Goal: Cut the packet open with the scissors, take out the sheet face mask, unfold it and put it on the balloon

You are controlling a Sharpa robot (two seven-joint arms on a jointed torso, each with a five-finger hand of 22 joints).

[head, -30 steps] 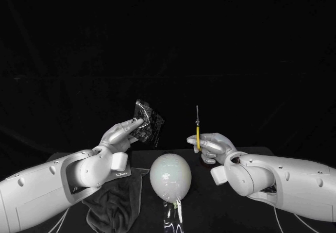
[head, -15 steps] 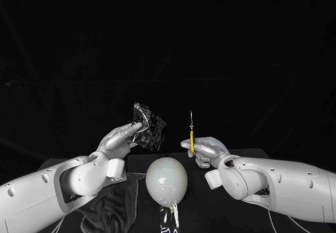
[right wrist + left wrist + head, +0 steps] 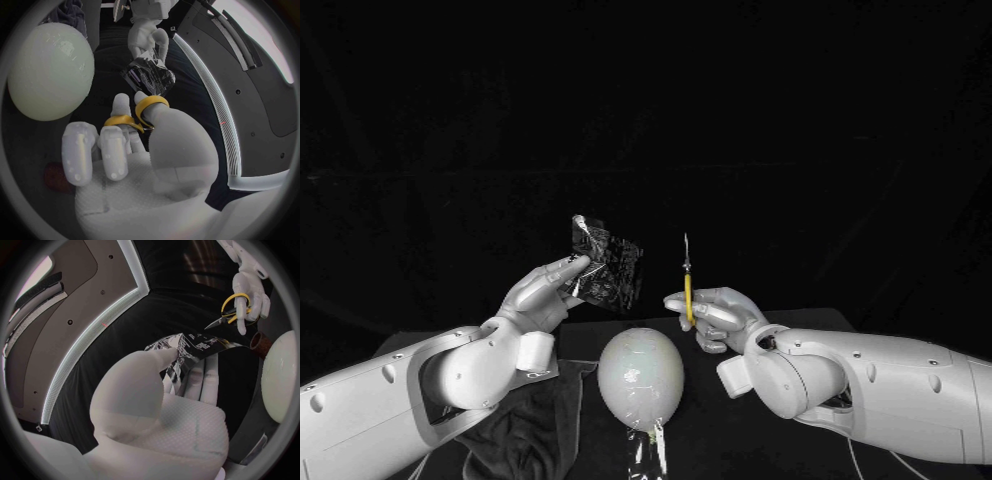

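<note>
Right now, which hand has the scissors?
The right hand holds the scissors, with their yellow loops round its fingers and the blades pointing up. The left hand holds the dark packet instead.

Blk backdrop (image 3: 646, 100) behind blk table (image 3: 701, 430); dim light.

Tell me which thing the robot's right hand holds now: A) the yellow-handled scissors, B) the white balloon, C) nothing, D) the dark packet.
A: the right hand grips the scissors by their yellow handles with the blades pointing up, while the left hand holds the packet.
</note>
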